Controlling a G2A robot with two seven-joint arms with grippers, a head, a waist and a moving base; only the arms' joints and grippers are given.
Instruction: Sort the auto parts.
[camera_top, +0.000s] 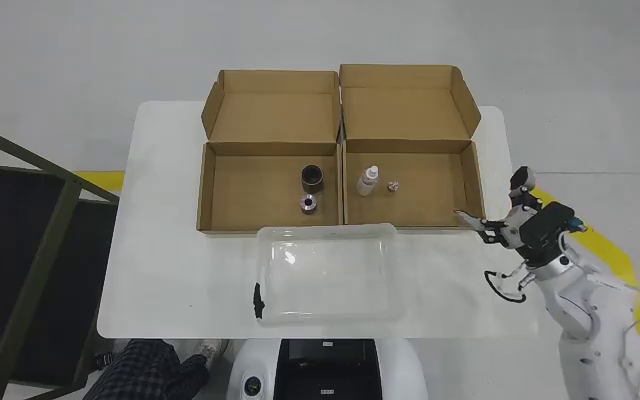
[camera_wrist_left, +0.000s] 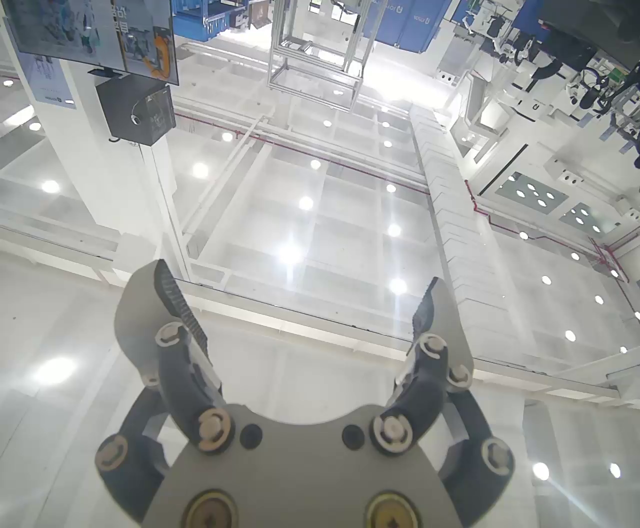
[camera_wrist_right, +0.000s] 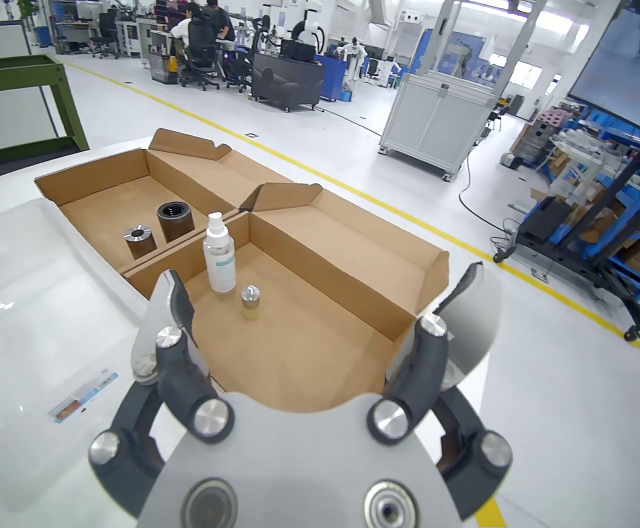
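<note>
Two open cardboard boxes stand side by side at the back of the white table (camera_top: 165, 210). The left box (camera_top: 225, 195) holds a dark cylinder (camera_top: 313, 177) (camera_wrist_right: 175, 220) and a shorter metal-topped cylinder (camera_top: 307, 204) (camera_wrist_right: 138, 241). In the right box (camera_top: 440, 190) stand a small spray bottle (camera_top: 368, 180) (camera_wrist_right: 220, 260) and a tiny capped part (camera_top: 393, 186) (camera_wrist_right: 250, 301). My right gripper (camera_top: 487, 253) (camera_wrist_right: 320, 280) is open and empty, just off that box's front right corner. My left gripper (camera_wrist_left: 297, 277) is open, points at the ceiling and holds nothing.
A clear plastic tray (camera_top: 328, 272) (camera_wrist_right: 45, 310) lies in front of the boxes; a small black object (camera_top: 258, 299) sits at its front left corner. A dark green rack (camera_top: 40, 260) stands left of the table. Bare tabletop lies on both sides of the tray.
</note>
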